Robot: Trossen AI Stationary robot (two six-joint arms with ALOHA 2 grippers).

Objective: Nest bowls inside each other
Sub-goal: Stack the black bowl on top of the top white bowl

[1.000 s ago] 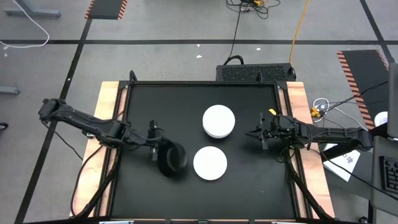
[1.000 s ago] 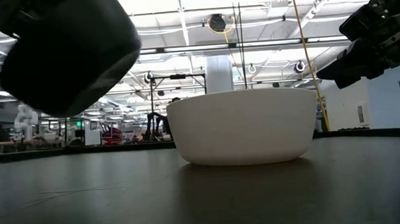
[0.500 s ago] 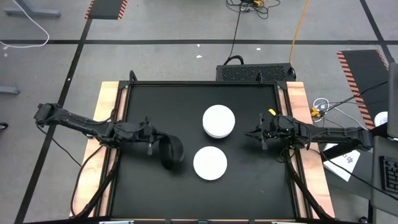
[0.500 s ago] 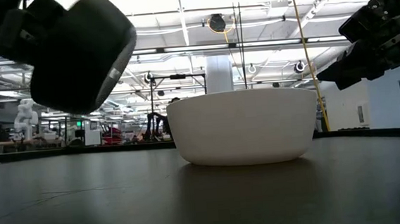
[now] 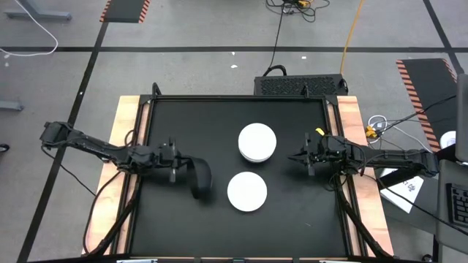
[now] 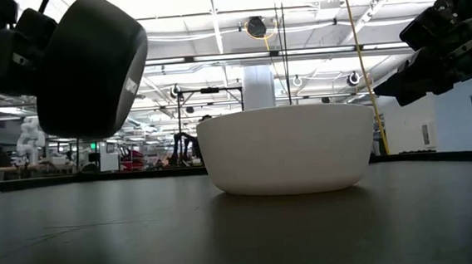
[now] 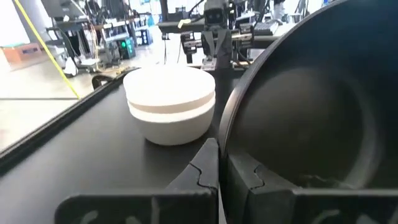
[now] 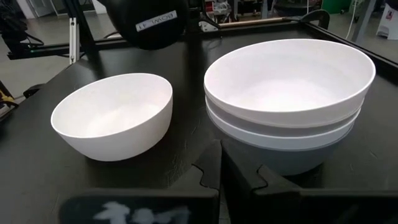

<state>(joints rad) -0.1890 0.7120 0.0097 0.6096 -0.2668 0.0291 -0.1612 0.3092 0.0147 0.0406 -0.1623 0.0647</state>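
My left gripper (image 5: pixel 183 166) is shut on a black bowl (image 5: pixel 199 179) and carries it in the air over the table's left half; in the low view the black bowl (image 6: pixel 90 66) hangs high at the left. A single white bowl (image 5: pixel 247 191) rests on its base near the table's middle. Behind it stands a stack of bowls (image 5: pixel 257 142), white on top with a grey one lower down (image 8: pixel 286 140). My right gripper (image 5: pixel 296 157) hovers shut and empty to the right of the stack. My left gripper has the black bowl by its rim (image 7: pixel 224 134), one finger inside the bowl and one outside. The fingers lie level and come from the table's left. The bowl is lifted clear and turned on its side, its labelled base (image 8: pixel 152 20) facing the table's right.
The black table top (image 5: pixel 175 117) has a raised frame and wooden side strips (image 5: pixel 126 124). Bare surface lies along the far and near edges. Cables and a dark box (image 5: pixel 300 84) lie on the floor behind the table.
My left gripper has drawn back toward the table's left edge and sunk a little, tipping from slanting downward to level. The black bowl has turned with it from being steeply tilted to standing on its side, staying clear of the table.
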